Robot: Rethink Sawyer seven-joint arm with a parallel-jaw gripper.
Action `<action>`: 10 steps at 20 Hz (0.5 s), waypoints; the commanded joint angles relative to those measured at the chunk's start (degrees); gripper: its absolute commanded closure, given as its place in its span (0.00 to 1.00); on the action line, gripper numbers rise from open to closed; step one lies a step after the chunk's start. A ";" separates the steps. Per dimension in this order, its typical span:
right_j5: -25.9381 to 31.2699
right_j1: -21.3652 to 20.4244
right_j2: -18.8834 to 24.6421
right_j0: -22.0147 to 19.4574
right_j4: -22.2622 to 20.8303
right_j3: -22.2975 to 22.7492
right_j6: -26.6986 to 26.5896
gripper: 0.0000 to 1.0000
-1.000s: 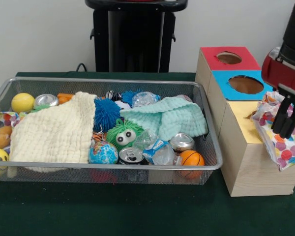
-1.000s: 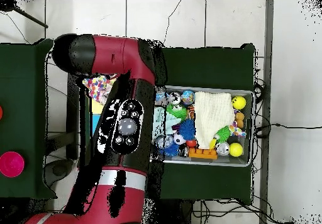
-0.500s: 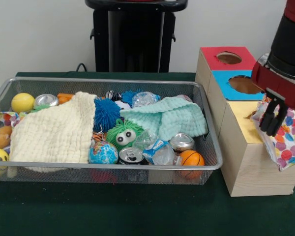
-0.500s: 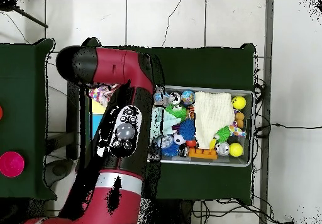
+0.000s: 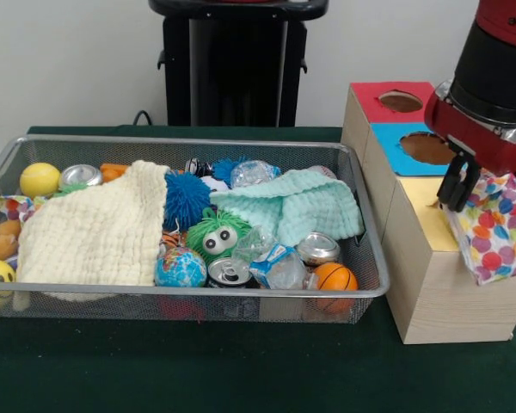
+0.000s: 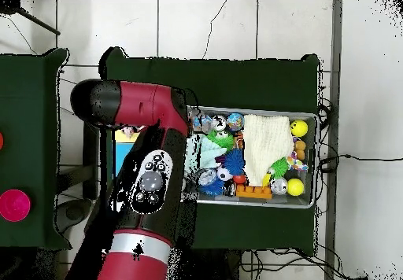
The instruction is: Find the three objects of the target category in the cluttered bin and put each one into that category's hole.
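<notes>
We are looking across the wire-mesh bin — orange ball, dented cans, cream cloth and mint cloth lying inside it. Just beside it, the pale wooden box is showing its yellow, blue and red holes. Over the yellow section our black gripper is pinching the polka-dot paper bag, fingers clenched on its top edge — the bag hanging against the box's side.

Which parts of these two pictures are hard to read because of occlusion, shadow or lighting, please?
Front view: lighting is even and soft, with small highlights on the cans in the wire bin; the gripper is dark against the polka-dot bag, so its state is unclear. Overhead view: the arm hides most of the wooden box, and the green cloth looks nearly black.
</notes>
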 commanded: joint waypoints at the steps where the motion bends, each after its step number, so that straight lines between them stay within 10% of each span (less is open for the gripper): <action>1: 0.42 0.25 5.39 1.23 0.19 5.60 6.69 1.00; 10: 1.64 1.45 4.81 1.41 0.08 3.58 6.62 1.00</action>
